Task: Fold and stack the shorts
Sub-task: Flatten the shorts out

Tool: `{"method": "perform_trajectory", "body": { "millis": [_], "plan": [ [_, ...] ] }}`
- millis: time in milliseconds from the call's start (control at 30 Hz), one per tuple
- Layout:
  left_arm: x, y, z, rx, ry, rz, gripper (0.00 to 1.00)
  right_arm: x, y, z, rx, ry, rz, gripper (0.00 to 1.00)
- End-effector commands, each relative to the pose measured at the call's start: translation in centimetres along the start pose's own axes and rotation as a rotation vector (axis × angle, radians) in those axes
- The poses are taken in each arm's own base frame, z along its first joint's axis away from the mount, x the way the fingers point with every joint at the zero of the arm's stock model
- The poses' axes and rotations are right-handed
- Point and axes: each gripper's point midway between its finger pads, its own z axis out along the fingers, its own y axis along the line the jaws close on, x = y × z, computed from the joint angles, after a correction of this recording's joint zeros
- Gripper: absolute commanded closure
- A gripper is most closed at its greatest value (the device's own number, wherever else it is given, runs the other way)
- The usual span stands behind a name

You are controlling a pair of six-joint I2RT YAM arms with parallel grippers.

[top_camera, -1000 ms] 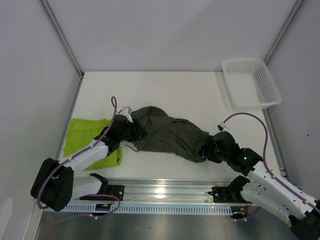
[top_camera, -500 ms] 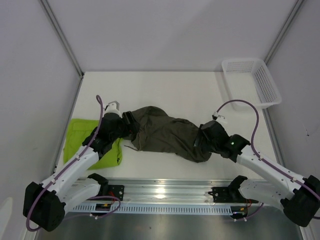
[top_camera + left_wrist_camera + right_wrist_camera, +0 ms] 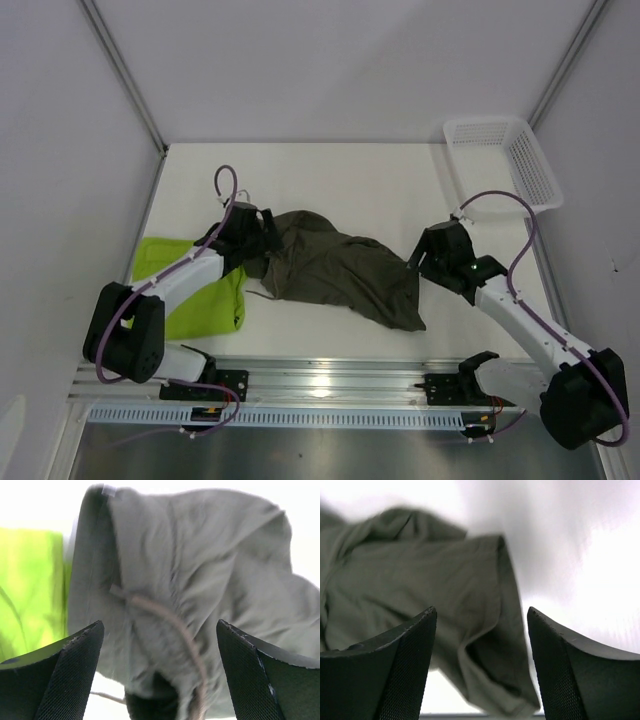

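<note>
Top external view is showing the olive shorts (image 3: 335, 272) lying crumpled on the table (image 3: 350, 180), my left claw (image 3: 264, 238) and right claw (image 3: 420, 258) both gaping empty beside them. I'm judging them light and floppy, and I'm favouring pinching the hems.

A white counter (image 3: 380, 185) fills the middle of the top view, boxed in by plain pale grey panels: a back wall (image 3: 340, 60) across the upper frame, a left wall (image 3: 60, 180) and a right wall (image 3: 600, 150). Thin metal posts (image 3: 125, 75) slant down from the upper corners. A ribbed aluminium rail (image 3: 330, 380) spans the lower frame, catching a bright glare. The light is soft and even.
</note>
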Motion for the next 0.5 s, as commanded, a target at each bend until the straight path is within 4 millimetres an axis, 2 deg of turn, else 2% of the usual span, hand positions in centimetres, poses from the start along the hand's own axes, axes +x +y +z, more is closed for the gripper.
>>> {"method": "perform_trajectory", "body": {
  "millis": [0,67,100,167,300,467],
  "plan": [
    [-4.2,-2.3,0.2,0.073,-0.101,0.006,0.06,-1.7,0.0,2.4,-0.043,0.01,0.018,0.25],
    [-4.2,-2.4,1.0,0.064,-0.086,0.018,0.06,-1.1,-0.1,4.2,-0.048,0.064,0.026,0.25],
    [-4.4,-2.7,1.1,0.068,-0.085,0.019,0.07,-1.9,0.1,4.9,-0.065,0.055,0.047,0.25],
    [-4.3,-2.7,1.5,0.071,-0.081,0.019,0.09,-1.5,0.2,6.6,-0.071,0.089,0.062,0.27],
    [-4.2,-3.0,1.3,0.096,-0.08,0.019,0.13,-0.8,0.8,8.5,-0.1,0.132,0.079,0.32],
    [-3.8,-3.2,0.6,0.127,-0.082,0.014,0.13,-0.2,1.3,9.9,-0.142,0.141,0.11,0.41]
  ]
}}
